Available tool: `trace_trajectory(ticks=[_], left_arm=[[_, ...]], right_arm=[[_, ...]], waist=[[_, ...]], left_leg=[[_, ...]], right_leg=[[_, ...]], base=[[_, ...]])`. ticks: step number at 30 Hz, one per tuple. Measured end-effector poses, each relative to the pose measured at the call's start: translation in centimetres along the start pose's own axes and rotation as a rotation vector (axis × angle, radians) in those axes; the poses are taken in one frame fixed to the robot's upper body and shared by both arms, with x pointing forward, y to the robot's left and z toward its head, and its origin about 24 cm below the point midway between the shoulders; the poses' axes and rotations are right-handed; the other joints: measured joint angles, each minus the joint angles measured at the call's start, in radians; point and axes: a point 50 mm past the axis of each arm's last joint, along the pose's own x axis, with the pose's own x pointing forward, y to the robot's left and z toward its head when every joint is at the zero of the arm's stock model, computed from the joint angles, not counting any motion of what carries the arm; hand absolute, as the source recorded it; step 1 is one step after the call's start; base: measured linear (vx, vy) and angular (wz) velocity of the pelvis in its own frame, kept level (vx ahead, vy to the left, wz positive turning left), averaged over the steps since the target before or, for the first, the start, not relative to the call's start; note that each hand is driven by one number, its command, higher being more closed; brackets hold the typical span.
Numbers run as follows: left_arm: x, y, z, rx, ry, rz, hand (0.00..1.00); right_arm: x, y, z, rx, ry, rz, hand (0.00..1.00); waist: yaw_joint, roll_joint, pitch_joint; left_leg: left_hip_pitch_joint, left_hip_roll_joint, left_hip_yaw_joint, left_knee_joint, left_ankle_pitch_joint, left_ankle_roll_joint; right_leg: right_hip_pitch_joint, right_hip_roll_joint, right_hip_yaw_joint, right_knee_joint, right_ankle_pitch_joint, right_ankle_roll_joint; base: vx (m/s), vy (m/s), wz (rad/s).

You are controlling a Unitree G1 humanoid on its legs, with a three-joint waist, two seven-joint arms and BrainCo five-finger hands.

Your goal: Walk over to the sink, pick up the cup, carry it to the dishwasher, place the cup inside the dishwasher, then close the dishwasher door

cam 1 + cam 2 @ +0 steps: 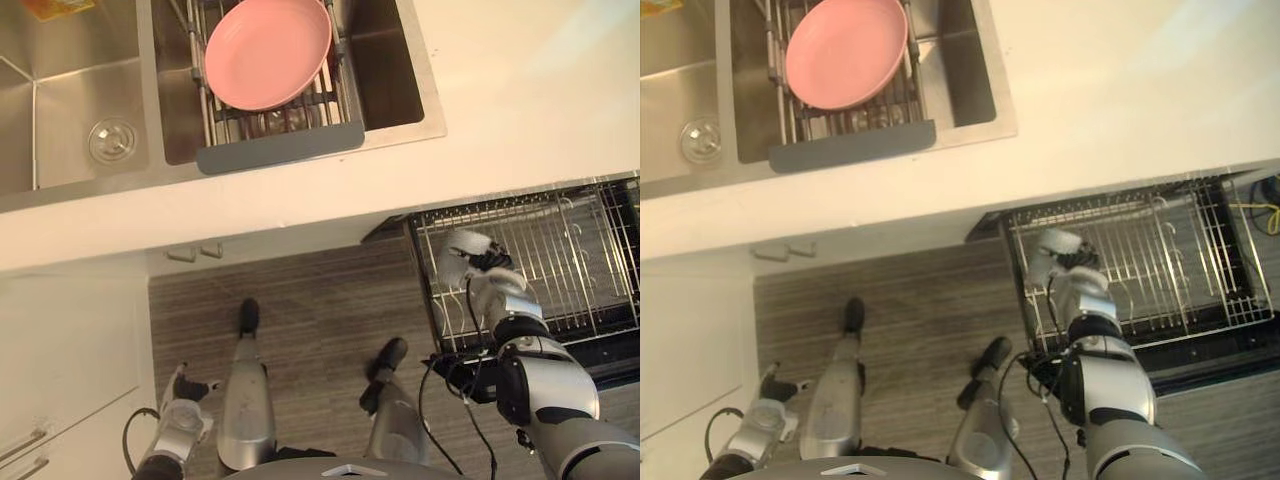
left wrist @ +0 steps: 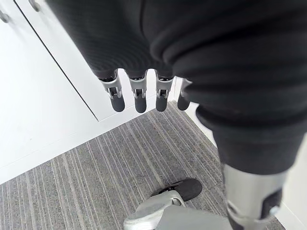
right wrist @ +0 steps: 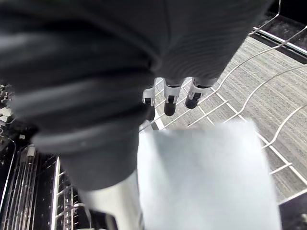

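Pink plate (image 1: pixel 268 50) in sink (image 1: pixel 60 110) at 11 o'clock, dishwasher rack (image 1: pixel 570 250) at 3 under my right hand (image 1: pixel 493 280), fingers opening to let go of the pale whitish cup (image 1: pixel 458 250); left hand (image 1: pixel 182 402) slack-fingered at 7.

The plate (image 1: pixel 268 50) is plain pink. The drainer (image 1: pixel 280 147) beneath it has a dark grey edge, and the sink (image 1: pixel 60 110) is steel-grey. The counter (image 1: pixel 520 90) is cream-white and the cabinets (image 1: pixel 60 360) are white. The floor (image 1: pixel 310 300) is grey with fine darker stripes. The rack (image 1: pixel 560 260) is silver wire, in a black dishwasher (image 1: pixel 625 355). The cup (image 1: pixel 460 250) is pale whitish-blue. The right hand (image 1: pixel 495 285) has silver fingers (image 3: pixel 169 98) with dark tips and a black ribbed cover.
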Motion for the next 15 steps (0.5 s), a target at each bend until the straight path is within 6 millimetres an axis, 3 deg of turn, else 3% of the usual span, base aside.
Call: trace_trajectory(ticks=[15], left_arm=[[-0.2,-0.4,0.3,0.033,-0.041,-0.009,0.00]], right_arm=[[-0.5,0.8,2.2,-0.018,-0.193,-0.004,0.00]], waist=[[-0.019,0.022,0.011]], left_leg=[[0.010,-0.008,-0.005,0.000,0.009,0.003]], right_leg=[[0.019,-0.003,0.001,-0.013,0.009,-0.004]], base=[[0.00,0.000,0.00]])
